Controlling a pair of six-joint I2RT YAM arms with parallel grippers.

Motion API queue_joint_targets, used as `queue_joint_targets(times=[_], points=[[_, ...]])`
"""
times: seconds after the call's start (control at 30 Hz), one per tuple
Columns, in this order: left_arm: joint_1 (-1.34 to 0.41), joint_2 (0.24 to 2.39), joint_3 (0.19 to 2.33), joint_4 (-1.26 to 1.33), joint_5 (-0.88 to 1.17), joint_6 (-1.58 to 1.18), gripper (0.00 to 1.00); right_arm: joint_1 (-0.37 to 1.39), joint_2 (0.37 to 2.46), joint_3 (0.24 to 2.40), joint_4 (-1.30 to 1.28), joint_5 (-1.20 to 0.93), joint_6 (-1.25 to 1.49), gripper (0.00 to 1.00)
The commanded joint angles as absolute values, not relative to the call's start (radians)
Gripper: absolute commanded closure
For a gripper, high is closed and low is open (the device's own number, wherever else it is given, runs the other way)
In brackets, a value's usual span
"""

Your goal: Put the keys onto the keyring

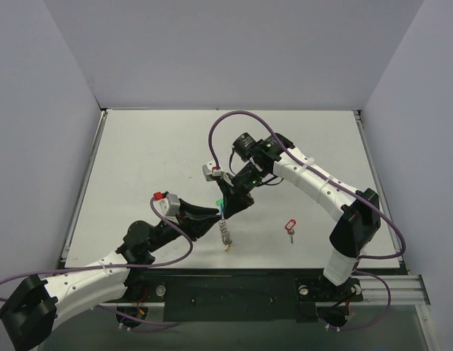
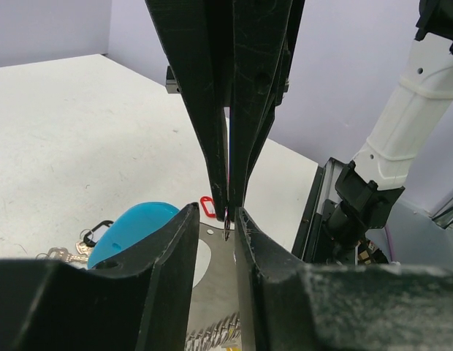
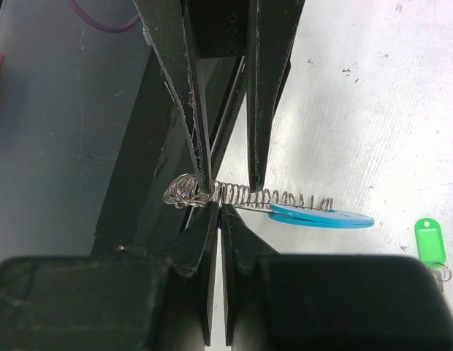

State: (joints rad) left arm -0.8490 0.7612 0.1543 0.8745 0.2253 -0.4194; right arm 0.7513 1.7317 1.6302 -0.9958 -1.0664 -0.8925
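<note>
Keyring [image 3: 274,196] pinched in right gripper [image 3: 218,210], left gripper [image 2: 215,213] narrowly parted, far from table [image 1: 153,146] edges.

White shells and black joints on left arm [image 1: 80,278] and right arm [image 1: 314,179]; purple cable [image 1: 241,112] loops along each; slim black jaws.

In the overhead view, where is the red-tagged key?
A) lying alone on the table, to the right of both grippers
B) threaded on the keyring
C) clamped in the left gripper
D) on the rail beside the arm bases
A: the red-tagged key lies by itself on the table, with nothing touching it.
</note>
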Motion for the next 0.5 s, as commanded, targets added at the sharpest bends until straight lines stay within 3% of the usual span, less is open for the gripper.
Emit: queue_joint_targets(times=[0.0,0.47], points=[[-0.847,0.781,0.158,0.939,0.262,-0.431,0.66,0.749,1.732,1.641,-1.028,-1.138,-0.893,1.0],[-0.845,0.834,0.164,0.96,0.285,-0.44,0.72,0.75,1.735,1.644,-1.028,-1.144,-0.89,1.0]])
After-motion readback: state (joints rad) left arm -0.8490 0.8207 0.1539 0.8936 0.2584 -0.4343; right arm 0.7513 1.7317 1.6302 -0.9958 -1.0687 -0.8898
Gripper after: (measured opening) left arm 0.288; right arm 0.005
